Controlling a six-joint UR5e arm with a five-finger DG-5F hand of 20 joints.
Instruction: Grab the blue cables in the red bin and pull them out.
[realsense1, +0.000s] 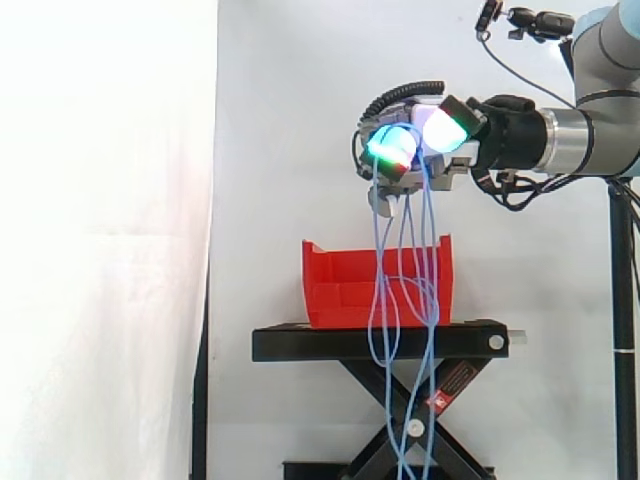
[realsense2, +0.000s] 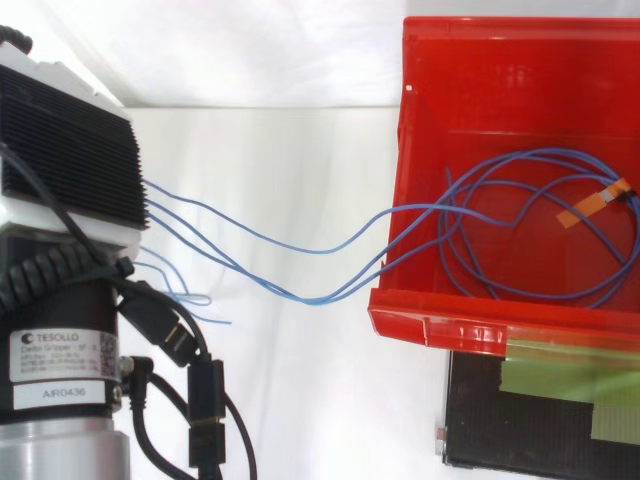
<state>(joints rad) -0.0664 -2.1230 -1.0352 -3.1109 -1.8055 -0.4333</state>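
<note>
My hand (realsense1: 432, 135) clenches the blue cables (realsense1: 431, 230), held above the red bin (realsense1: 335, 270).
Light, limp strands; a coil lies in the bin, so I judge a bunched grip safest.

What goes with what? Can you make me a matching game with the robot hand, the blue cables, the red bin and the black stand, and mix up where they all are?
Things:
1. hand
2. blue cables
3. red bin
4. black stand

Places:
A. sits on top of the stand
B. lowest of all, carrying the bin
C. raised above the bin, curled round the cables
D. partly coiled inside the bin, partly hanging down over its edge

Pairs: 1-C, 2-D, 3-A, 4-B
</note>
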